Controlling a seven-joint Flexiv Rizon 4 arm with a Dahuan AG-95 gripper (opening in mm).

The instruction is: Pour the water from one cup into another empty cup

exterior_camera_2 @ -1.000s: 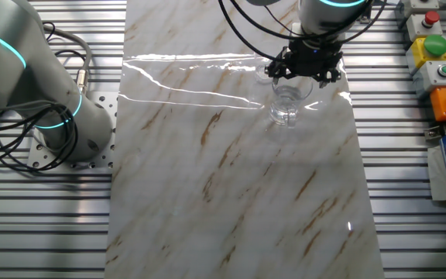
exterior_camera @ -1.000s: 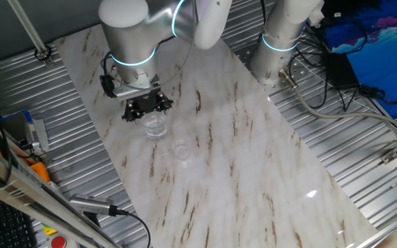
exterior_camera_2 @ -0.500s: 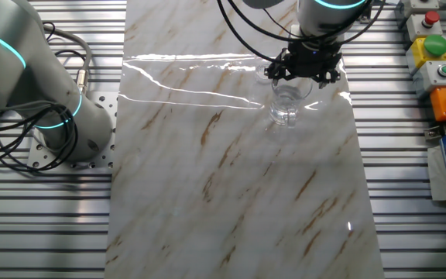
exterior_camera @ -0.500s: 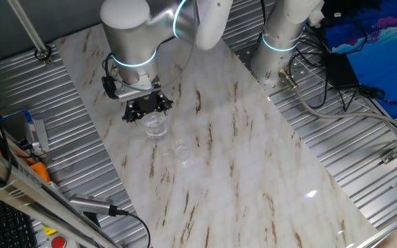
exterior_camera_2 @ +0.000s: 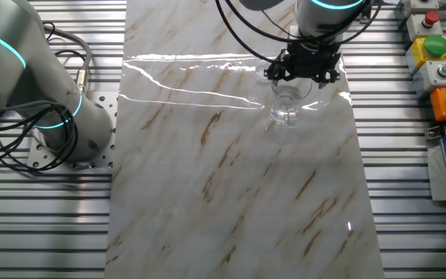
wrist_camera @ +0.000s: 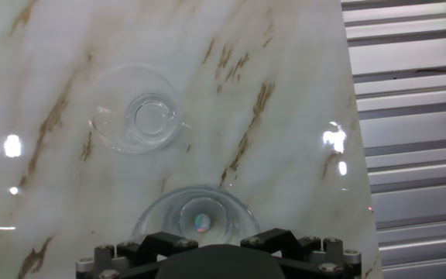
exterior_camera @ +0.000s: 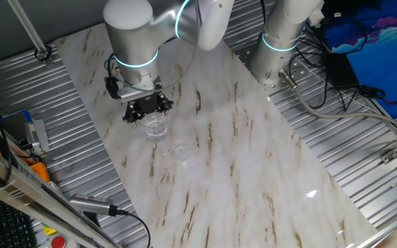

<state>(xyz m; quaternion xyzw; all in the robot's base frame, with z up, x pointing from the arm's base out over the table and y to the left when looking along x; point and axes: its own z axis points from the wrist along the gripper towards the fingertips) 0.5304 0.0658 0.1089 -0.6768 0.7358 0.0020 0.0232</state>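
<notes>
While the gripper (exterior_camera: 145,108) has barely shifted over the last second — hovering above the larger tumbler (exterior_camera: 156,125), fingers' opening hidden (cannot tell), holding nothing — the smaller cup (exterior_camera: 180,149) waits nearby on the table (exterior_camera: 253,158), pour unstarted.

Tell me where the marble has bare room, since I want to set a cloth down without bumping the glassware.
The marble top lies bare from the smaller cup to its near end, and toward the second arm's base. It is crowded around the larger tumbler, with the gripper right above it.
</notes>
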